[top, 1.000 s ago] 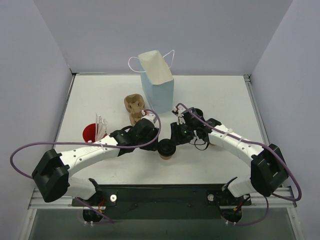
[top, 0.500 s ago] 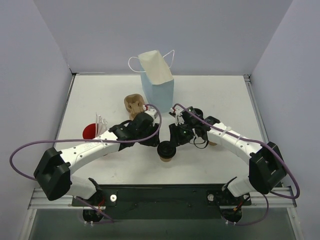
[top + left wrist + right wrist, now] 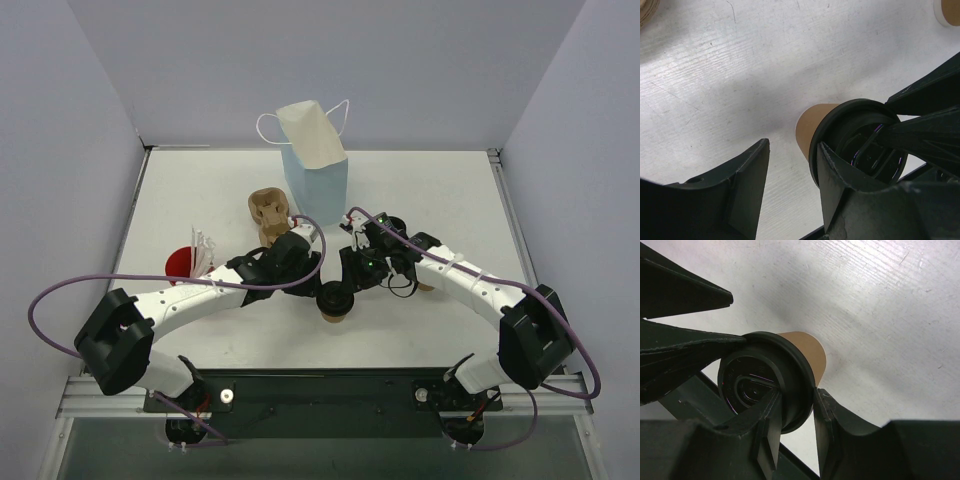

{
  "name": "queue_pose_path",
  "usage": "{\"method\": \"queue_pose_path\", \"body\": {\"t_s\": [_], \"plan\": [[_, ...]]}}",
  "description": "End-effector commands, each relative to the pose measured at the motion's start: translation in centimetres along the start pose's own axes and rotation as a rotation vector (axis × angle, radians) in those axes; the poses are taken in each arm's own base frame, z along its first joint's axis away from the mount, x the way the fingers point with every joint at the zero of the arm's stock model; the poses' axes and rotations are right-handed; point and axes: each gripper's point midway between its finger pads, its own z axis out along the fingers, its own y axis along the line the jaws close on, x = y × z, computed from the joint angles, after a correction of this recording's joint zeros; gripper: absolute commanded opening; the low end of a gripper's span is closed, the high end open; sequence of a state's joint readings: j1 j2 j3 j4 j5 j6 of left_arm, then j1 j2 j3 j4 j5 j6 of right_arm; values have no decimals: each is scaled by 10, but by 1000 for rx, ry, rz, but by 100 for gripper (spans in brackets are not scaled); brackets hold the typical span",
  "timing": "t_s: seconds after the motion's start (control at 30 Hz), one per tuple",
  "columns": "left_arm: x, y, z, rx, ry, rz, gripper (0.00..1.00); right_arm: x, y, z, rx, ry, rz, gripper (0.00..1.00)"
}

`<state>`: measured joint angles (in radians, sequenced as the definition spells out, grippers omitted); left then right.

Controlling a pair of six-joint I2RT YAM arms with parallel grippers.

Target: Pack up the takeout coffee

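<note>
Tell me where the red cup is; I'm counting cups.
Top view: the red cup sits left on the table, beside small white items, left of the tan tray.

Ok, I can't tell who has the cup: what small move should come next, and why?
Probably slide the left gripper sideways so the brown cup sits between its jaws. The right gripper pinches the black lid at its rim, but the left's open jaws frame only the edge of the lid.

2 brn cups (image 3: pixel 334 300), 1 red cup (image 3: pixel 180 265), 1 tray (image 3: pixel 268 210), 1 bag (image 3: pixel 320 185).
</note>
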<state>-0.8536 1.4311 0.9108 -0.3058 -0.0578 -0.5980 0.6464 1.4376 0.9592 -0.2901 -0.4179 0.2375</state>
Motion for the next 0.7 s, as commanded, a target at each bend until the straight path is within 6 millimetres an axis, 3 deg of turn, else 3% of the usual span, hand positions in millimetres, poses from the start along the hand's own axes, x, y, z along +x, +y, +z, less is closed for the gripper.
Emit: {"method": "queue_pose_path", "body": {"t_s": [0.0,0.07,0.2,0.5,0.67], "plan": [[23,16,11,-94,51,29,53,20,-7,-3,35,57,18,29],[19,16,8,-101,48,38,53,17,-6,-5,37,45,19,29],[-14,-3,-8,-69,-8,51,54,9,-2,-12,32,22,29,32],[-61,-21,-33,-55,-76,69,60,-19,6,-35,38,-80,70,50],[-97,-23,-67,-58,-159,77,61,-35,12,-52,42,-138,82,57]]}}
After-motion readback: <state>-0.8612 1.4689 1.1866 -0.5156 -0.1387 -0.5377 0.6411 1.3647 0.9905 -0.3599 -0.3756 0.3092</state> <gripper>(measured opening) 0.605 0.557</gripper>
